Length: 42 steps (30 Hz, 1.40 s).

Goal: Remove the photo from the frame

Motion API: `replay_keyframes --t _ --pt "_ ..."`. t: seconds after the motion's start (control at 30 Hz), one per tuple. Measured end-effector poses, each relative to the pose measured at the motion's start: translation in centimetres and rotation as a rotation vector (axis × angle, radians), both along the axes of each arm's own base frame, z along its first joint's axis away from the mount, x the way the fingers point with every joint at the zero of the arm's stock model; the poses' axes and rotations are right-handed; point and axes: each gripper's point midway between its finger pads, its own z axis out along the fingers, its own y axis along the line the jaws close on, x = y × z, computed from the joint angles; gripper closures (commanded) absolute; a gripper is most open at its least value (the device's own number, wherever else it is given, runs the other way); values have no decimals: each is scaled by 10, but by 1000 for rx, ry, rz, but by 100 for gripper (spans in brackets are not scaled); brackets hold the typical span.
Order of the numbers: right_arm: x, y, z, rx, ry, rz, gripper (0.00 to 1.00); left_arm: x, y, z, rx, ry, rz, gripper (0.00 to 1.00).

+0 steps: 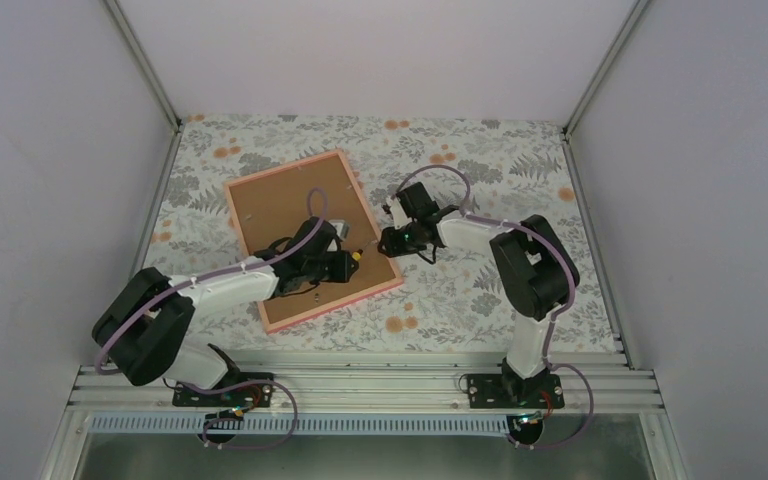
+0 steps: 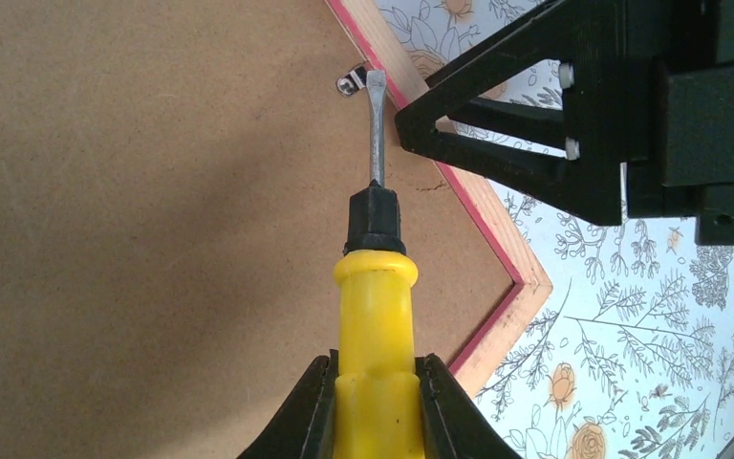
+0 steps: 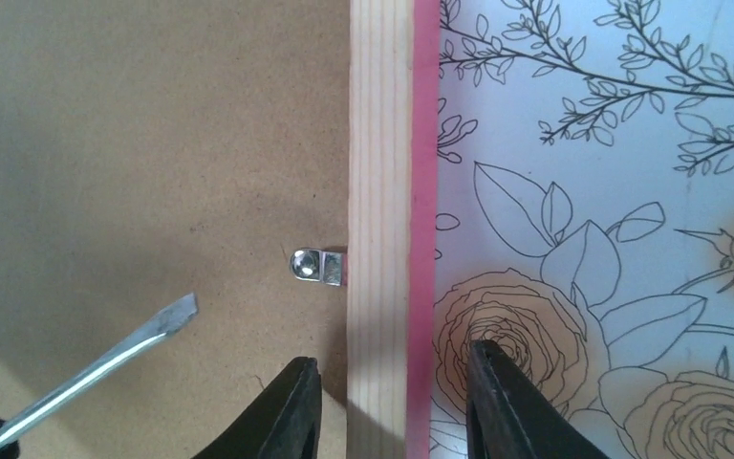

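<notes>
The frame (image 1: 290, 168) lies face down, its brown backing board (image 1: 280, 210) turned up. The photo is hidden beneath that board. My left gripper (image 2: 375, 368) is shut on a yellow-handled screwdriver (image 2: 376, 316), whose flat blade tip rests beside a small metal clip (image 2: 352, 81) at the frame's right rail (image 2: 497, 251). My right gripper (image 3: 394, 368) is open and straddles that wooden, pink-edged rail (image 3: 382, 143), one finger over the board and one over the cloth, with a gap on each side. The clip (image 3: 317, 267) sits just ahead of it, the screwdriver blade (image 3: 124, 349) to its left.
A floral tablecloth (image 1: 480, 160) covers the table around the frame. Grey walls close in the back and both sides. The two arms meet over the frame's right edge, and the right gripper's black fingers (image 2: 497, 124) stand close to the screwdriver tip.
</notes>
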Motion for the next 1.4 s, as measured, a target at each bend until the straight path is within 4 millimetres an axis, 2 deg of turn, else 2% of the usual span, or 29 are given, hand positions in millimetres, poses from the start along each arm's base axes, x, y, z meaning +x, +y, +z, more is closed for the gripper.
replay_keyframes --t 0.23,0.63,0.93,1.4 --pt "-1 -1 -2 -1 -1 -1 85 2 -2 -10 14 19 -2 97" --pt "-19 0 -1 2 3 -30 95 -2 -9 -12 2 29 -26 98" --pt "-27 3 -1 3 7 -61 96 -7 -15 -21 6 50 -47 98" --pt "-28 3 -1 5 0 -76 96 -9 -15 -19 -6 55 -36 98"
